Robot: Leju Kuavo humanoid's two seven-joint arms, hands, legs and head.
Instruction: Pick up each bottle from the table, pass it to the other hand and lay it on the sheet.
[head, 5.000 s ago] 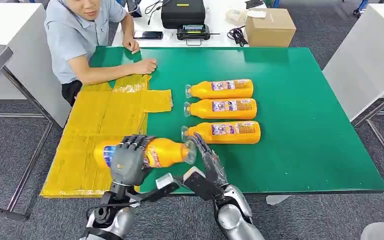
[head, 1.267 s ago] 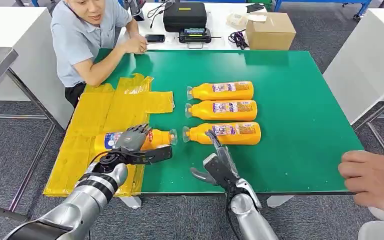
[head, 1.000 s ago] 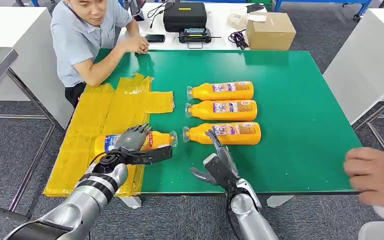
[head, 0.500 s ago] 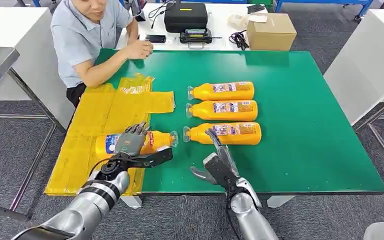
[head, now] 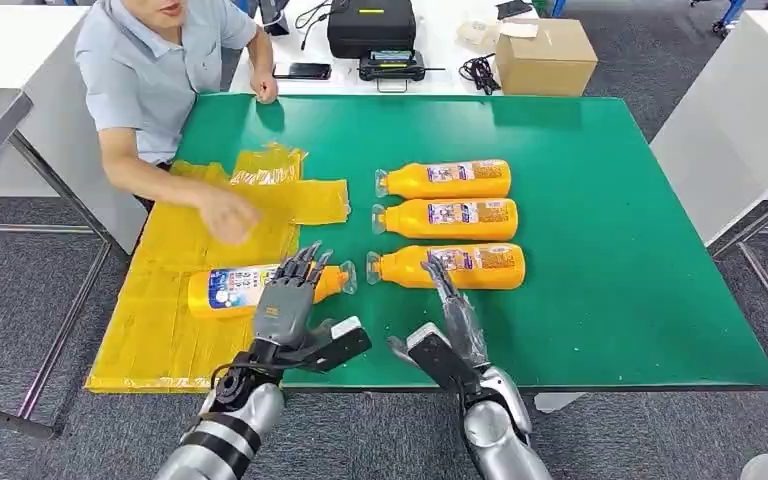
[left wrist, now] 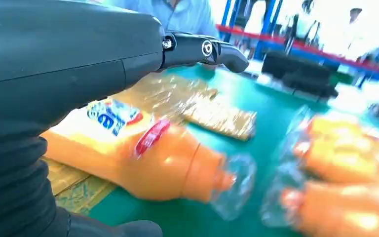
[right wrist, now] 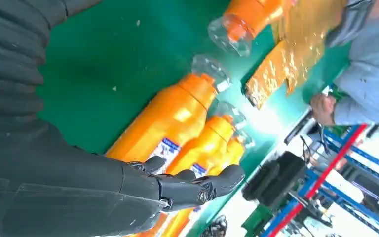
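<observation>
Now, left hand spread, empty, just above orange bottle lying on yellow sheet | right hand spread beside nearest of three bottles

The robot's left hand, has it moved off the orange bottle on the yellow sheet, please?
No. The left hand is still just above the orange bottle, fingers spread.

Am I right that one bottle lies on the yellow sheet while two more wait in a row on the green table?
Not quite: three bottles wait on the green table, not two. The head view shows them in a row, with one bottle lying on the yellow sheet.
</observation>
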